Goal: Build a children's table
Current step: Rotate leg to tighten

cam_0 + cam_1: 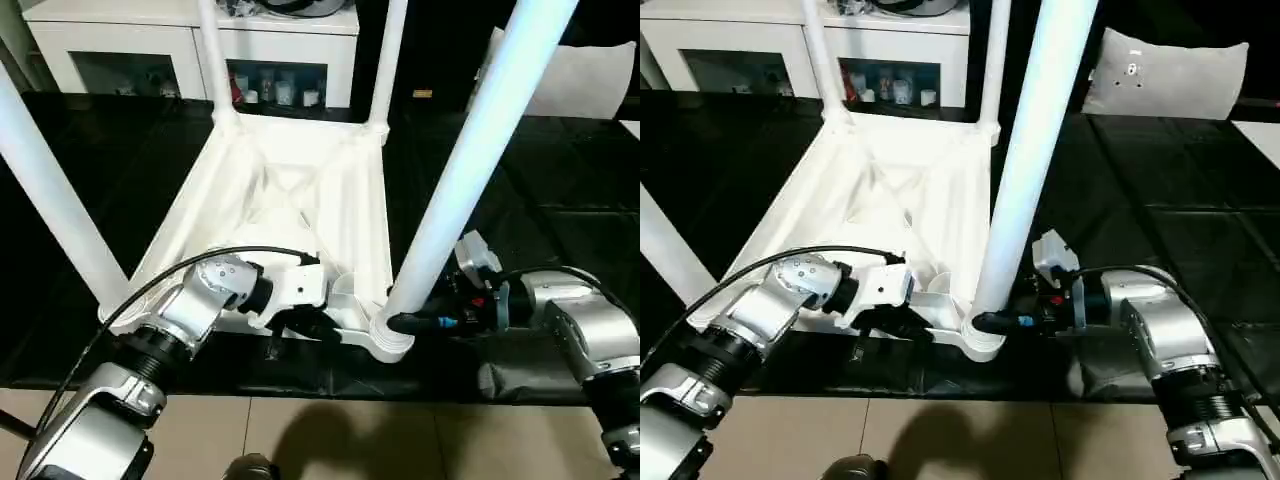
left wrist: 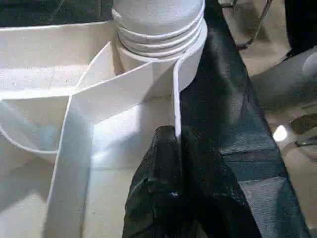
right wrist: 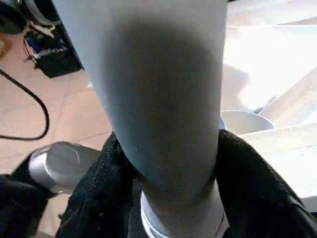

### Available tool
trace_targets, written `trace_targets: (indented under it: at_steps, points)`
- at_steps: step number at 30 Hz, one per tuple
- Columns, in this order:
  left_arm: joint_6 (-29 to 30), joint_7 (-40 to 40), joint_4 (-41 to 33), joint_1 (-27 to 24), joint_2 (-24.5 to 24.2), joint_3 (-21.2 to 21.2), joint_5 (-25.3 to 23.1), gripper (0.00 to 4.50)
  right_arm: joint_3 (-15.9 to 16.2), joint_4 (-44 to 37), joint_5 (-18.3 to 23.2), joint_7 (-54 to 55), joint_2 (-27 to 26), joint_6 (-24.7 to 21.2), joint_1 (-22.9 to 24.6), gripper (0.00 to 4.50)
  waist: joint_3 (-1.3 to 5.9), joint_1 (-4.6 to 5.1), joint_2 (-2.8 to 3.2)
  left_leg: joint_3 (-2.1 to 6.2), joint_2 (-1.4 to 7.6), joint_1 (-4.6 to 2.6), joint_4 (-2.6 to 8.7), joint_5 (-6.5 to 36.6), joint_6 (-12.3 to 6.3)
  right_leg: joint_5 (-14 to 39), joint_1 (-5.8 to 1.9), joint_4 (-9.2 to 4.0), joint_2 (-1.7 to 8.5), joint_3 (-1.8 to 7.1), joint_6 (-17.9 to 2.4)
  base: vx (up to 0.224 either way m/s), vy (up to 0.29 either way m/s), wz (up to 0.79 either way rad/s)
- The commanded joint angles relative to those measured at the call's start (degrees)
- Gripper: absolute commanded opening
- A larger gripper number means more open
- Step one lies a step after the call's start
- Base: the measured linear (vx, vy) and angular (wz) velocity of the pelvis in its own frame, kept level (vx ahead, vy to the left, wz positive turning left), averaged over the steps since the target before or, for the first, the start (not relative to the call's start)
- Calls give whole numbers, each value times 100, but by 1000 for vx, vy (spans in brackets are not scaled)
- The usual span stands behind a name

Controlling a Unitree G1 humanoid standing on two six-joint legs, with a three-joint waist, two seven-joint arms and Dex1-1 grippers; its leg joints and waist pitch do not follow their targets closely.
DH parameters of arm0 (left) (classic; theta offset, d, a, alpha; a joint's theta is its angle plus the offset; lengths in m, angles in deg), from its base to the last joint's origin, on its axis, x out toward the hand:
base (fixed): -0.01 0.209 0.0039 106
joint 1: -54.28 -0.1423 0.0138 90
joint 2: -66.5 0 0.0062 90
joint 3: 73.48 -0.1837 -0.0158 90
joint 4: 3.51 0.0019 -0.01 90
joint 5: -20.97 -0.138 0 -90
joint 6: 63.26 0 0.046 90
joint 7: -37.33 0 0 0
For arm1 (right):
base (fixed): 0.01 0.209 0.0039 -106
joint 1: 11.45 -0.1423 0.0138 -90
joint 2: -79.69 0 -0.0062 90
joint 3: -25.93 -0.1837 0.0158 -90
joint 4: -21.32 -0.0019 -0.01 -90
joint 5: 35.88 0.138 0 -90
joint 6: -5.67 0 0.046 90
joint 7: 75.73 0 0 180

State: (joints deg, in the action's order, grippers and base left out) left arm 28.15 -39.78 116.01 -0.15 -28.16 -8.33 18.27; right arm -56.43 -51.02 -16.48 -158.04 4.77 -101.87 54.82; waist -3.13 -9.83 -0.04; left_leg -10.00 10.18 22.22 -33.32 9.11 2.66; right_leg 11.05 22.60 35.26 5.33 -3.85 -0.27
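Right gripper (image 1: pixel 400 322) clamps near leg (image 1: pixel 470 160) at its socket | left gripper (image 2: pixel 174 186) pinches tabletop (image 1: pixel 290 190) rim | risk: your sideways push cocks the leg (thread may jam).

1. Even indoor light from above — the white tabletop (image 1: pixel 300 200) glares almost featureless mid-frame.
2. The black cloth (image 1: pixel 560 190) shows soft sheen at right.
3. A dim shadow falls on the floor (image 1: pixel 320 435), bottom centre.
4. Close leg (image 3: pixel 158 99) — blurred, dark-shaded down its middle in the right wrist view.
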Motion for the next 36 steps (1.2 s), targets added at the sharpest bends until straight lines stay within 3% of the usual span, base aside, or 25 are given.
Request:
trace_targets:
  at_steps: [1,4,5,6,7,8,9,10,11,14,15,16,17,18,19,20,21,24,26,29,32,36]
  points:
    - [143,26,-85,49,78,-43,5,0,-15,-200,168,-25,-9,-217,81,201,421,35,-52,58,332,-133,329,1028,-380,685,-249,-360,365,233,-1448,0,0,0]
    - [622,346,-185,52,209,57,8,0,-90,-269,87,690,-282,-614,31,198,393,74,-54,71,316,-124,361,1228,-254,1081,-247,-399,370,233,-1361,0,0,0]
    - [699,422,-203,52,238,75,-2,0,-95,-267,42,852,-342,-661,17,197,370,96,-58,74,309,-140,374,1452,-157,1482,-229,-446,384,241,-1270,0,0,0]
    - [1052,1000,-201,104,494,213,-78,0,-129,-51,-355,1890,-711,-785,-123,197,349,137,-51,90,310,-146,395,1669,-22,1882,-205,-471,393,248,-1172,0,0,0]
    - [1147,1161,-194,124,568,249,-96,0,-140,15,-457,2174,-807,-831,-165,197,328,171,-53,95,302,-160,405,1788,64,2117,-185,-494,391,246,-1115,0,0,0]
    - [1330,1400,-183,161,692,304,-115,0,-182,111,-541,2554,-963,-944,-232,197,314,260,-74,132,271,-138,420,1957,201,2594,-210,-519,403,219,-949,-55,-2,-8]
    - [1461,1565,-188,186,785,335,-127,0,-208,162,-587,2823,-1074,-1032,-276,196,325,284,-78,151,258,-128,425,1982,235,2791,-234,-540,409,196,-837,-55,-2,-8]
    - [1461,1565,-188,186,785,335,-127,0,-208,162,-587,2823,-1074,-1032,-276,196,333,313,-64,159,264,-125,433,1994,257,2876,-226,-552,420,202,-762,-52,12,-14]
    - [1871,2022,-237,245,1128,385,-162,0,-371,318,-714,3754,-1504,-1269,-411,195,331,408,-89,162,267,-99,444,1966,234,2780,-224,-568,396,204,-693,0,0,0]
    - [2187,2390,-281,292,1428,419,-188,0,-535,477,-824,4581,-1868,-1381,-530,194,345,533,-79,182,234,-62,451,1964,228,2669,-233,-580,376,161,-688,0,0,0]
    - [2279,2539,-267,317,1534,441,-212,0,-611,541,-825,4809,-1984,-1399,-572,194,357,536,-72,158,235,-115,429,1992,182,2623,-195,-612,376,182,-682,0,0,0]
    - [2338,2674,-239,342,1629,466,-242,0,-687,592,-810,4954,-2077,-1405,-604,194,357,536,-72,158,235,-115,429,1992,182,2623,-195,-612,376,182,-682,0,0,0]
    - [2457,3093,-155,399,1921,551,-305,0,-802,680,-753,5076,-2268,-1209,-647,194,350,556,-43,131,241,-139,414,1990,124,2282,-165,-605,360,212,-828,0,0,0]
    - [2499,3276,-142,413,2059,573,-330,0,-806,680,-750,5064,-2323,-1077,-641,194,356,553,-64,123,241,-150,410,1991,89,2186,-173,-613,351,208,-861,0,0,0]
    - [2500,3277,-155,407,2064,563,-334,0,-811,666,-738,5060,-2329,-1082,-633,249,366,542,-62,123,245,-151,409,1948,63,2097,-183,-603,352,210,-885,0,0,0]
    - [2493,3272,-191,390,2073,532,-351,0,-823,612,-694,5021,-2337,-1101,-604,263,372,535,-54,125,244,-134,412,1863,31,1969,-198,-590,349,212,-907,0,0,0]
    - [2482,3255,-225,367,2068,501,-371,0,-825,518,-647,4920,-2315,-1135,-547,263,379,531,-54,123,248,-102,419,1721,-50,1683,-218,-563,329,213,-958,0,0,0]
    - [2428,3183,-313,312,1907,408,-453,0,-832,340,-641,4808,-2222,-1118,-425,293,395,472,-60,92,251,-115,390,1537,-124,1384,-216,-547,341,232,-1054,0,0,0]
    - [2265,3004,-365,264,1697,369,-473,0,-839,217,-577,4444,-1957,-944,-278,302,422,398,-88,80,247,-93,368,1254,-224,1068,-260,-507,343,228,-1062,0,0,0]
    - [1981,2699,-414,188,1439,344,-492,0,-915,145,-500,3897,-1561,-729,-154,338,430,344,-78,69,250,-80,339,944,-389,549,-272,-448,335,224,-1203,0,0,0]
    - [1545,2444,-399,120,1175,208,-598,0,-870,6,-439,3376,-1203,-685,-44,363,411,308,-73,64,261,-98,348,1034,-417,728,-264,-474,329,217,-1221,0,0,0]
    - [1145,1896,-437,20,789,133,-480,0,-799,-278,-325,2467,-617,-564,122,399,379,258,-47,77,294,-137,387,1439,-258,1292,-231,-522,346,231,-1101,0,0,0]
